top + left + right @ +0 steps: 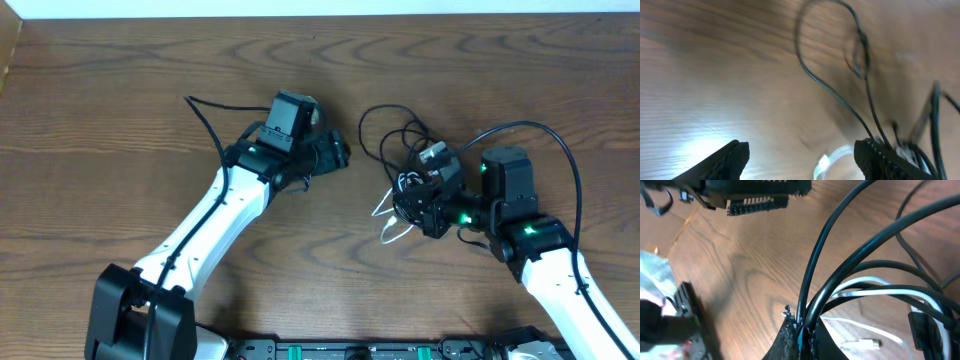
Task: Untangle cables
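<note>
White-shelled arms with black joints; left hand and right hand black, serrated inside; green wrist lights; thick black wires.

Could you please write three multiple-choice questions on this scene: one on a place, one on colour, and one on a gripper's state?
1. Where on the table do the cables lie?
A. at its far left edge
B. at the right gripper, right of the middle
C. in its near left corner

2. What colours are the cables?
A. red and blue
B. all yellow
C. black and white

3. How is the left gripper?
A. open, gripping nothing
B. shut on a cable
C. out of view

Answers:
1 B: the overhead view shows the tangle at the right gripper, which pinches several strands.
2 C: the right wrist view shows black strands and white ones.
3 A: the left wrist view shows its fingers wide apart with no cable between them.
</note>
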